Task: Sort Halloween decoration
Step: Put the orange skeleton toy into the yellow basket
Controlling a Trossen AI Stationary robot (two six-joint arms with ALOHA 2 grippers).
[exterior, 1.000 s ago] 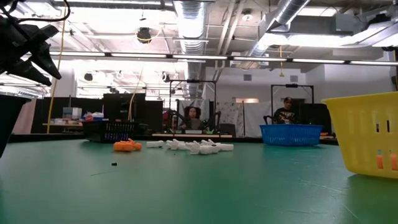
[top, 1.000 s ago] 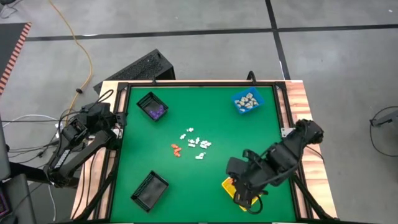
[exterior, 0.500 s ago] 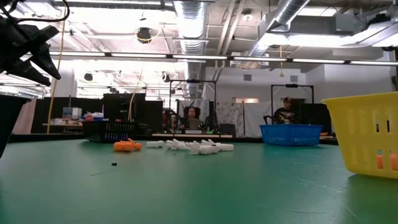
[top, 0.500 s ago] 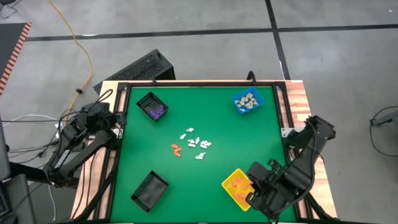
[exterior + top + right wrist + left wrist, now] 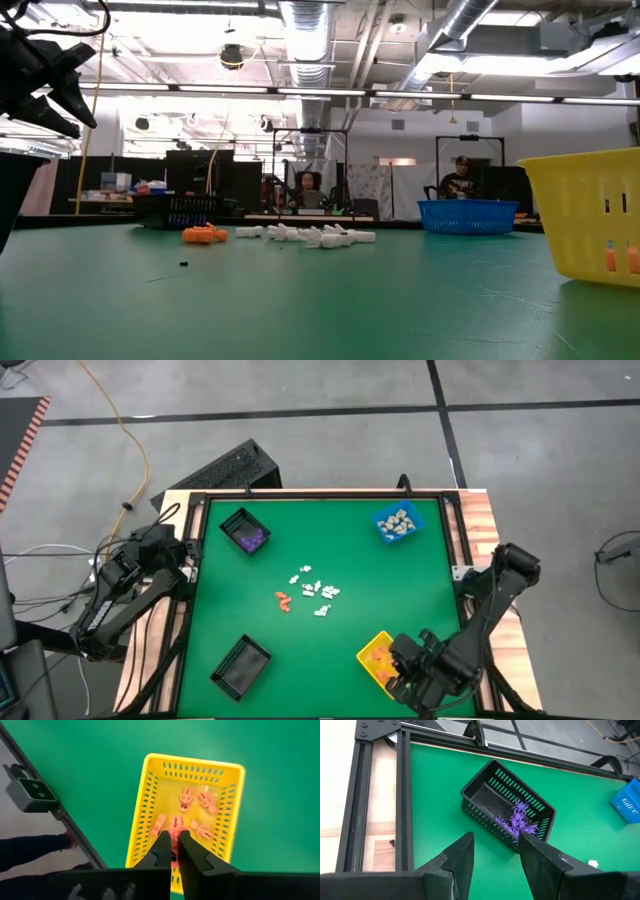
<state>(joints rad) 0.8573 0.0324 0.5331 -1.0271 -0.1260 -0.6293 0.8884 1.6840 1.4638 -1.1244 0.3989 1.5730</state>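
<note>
On the green felt table point(image 5: 400, 590) we hold the right gripper point(image 5: 170, 851) above the perforated yellow bin point(image 5: 141, 811), jaws nearly shut on an orange piece; next we should release it and lift clear before reaching the tiny white and orange Halloween decoration point(image 5: 310, 592) mid-table. The left gripper point(image 5: 494, 855) waits parted near the slotted black bin point(image 5: 482, 785).

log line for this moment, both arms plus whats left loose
right gripper shut over yellow bin | left gripper open, beside table near purple-piece bin | white and orange pieces loose mid-table
</note>
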